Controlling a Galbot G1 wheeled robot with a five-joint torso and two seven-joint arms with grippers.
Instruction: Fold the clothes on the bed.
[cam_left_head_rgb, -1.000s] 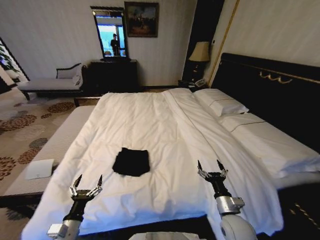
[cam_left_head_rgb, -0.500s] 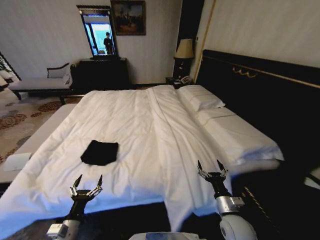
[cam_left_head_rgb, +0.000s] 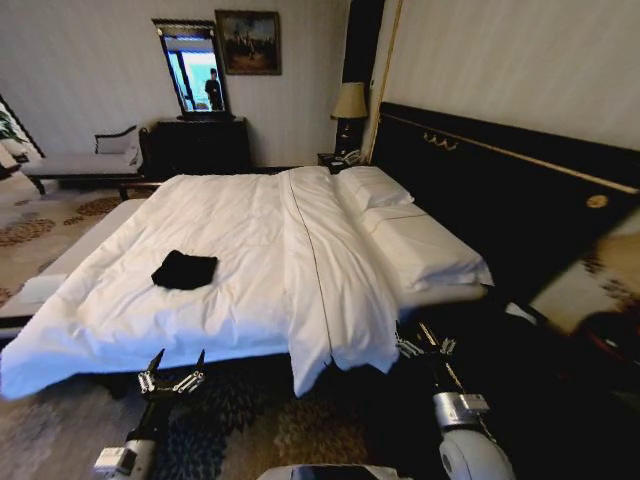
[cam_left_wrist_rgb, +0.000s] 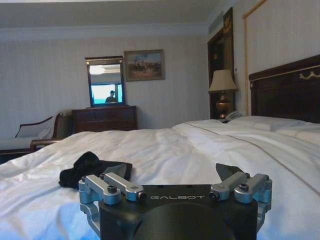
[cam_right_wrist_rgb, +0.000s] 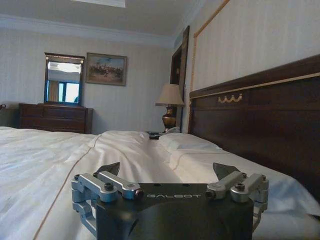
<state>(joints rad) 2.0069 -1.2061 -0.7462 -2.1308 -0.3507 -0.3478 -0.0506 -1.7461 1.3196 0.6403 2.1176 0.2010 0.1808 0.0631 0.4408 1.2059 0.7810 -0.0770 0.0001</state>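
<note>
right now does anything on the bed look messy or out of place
One thing: the black T-shirt lies bunched in a crumpled heap on the white duvet, not spread flat. The duvet's corner also hangs off the bed's edge. Both claws, left and right, are open, holding nothing.

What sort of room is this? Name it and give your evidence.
Probably a hotel bedroom: a large bed with white bedding and dark headboard, a bedside lamp, and a dresser under a mirror.

Left hand (cam_left_head_rgb: 173, 362), right hand (cam_left_head_rgb: 425, 337): both spread, empty.
</note>
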